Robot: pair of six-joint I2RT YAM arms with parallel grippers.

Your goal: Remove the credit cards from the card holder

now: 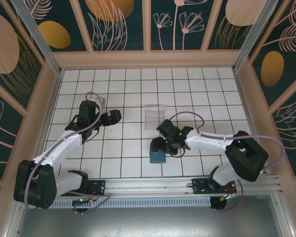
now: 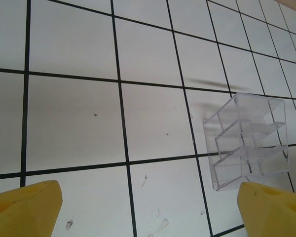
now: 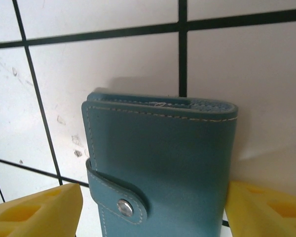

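Top view first: the left gripper [image 1: 113, 117] hangs over the white tiled table [image 1: 123, 84] with nothing near its fingers. The clear tray [image 1: 154, 116] sits off to that gripper's right, well apart from it. The right gripper [image 1: 156, 145] is down low, and the card holder [image 1: 157, 158] sits right at its fingertips on the side nearer the arm bases. The tray is beyond those fingers, on the far side.

Left wrist cam: the left gripper [image 2: 148, 212] has its yellow fingertips [image 2: 24, 207] spread wide to the two bottom corners, with only bare tile between them, so it's holding nothing. The tray [image 2: 246, 143] is ahead of the right-hand fingertip and not touching it. You can see its see-through dividers.

Right wrist cam: the card holder [image 3: 160, 168] is squarely between the yellow fingers [image 3: 34, 215] of the right gripper [image 3: 153, 212]. It's teal with pale stitching, and a strap with a metal snap [image 3: 122, 207] is closed toward the left finger. Its far edge points away from the fingers and shows a thin strip of paler lining. Only the right finger is right up against its side edge, with a gap of tile at the left one, so they're not actually pinching it yet
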